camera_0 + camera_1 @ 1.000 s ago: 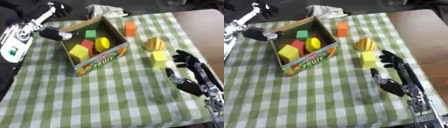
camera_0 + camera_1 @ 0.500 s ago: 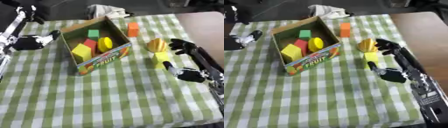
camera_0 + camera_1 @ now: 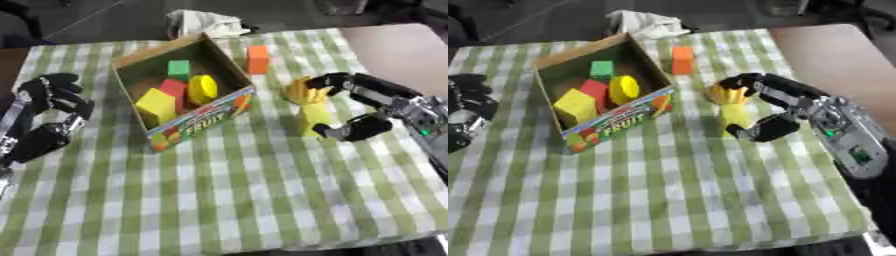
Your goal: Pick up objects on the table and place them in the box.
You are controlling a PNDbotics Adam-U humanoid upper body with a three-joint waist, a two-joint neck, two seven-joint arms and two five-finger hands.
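My right hand (image 3: 367,107) curls around the yellow block (image 3: 313,119), not yet clamped. It looks light and rigid; I'd pinch its flat sides.

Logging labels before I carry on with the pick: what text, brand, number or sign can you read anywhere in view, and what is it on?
"FRUIT": on the front side of the cardboard box, in coloured letters among small fruit pictures.
Any other print on that side is too blurred to read.
Small green spots show on the right hand's wrist housing; no readable marking.
No readable text on the blocks, the checked tablecloth or the left hand.
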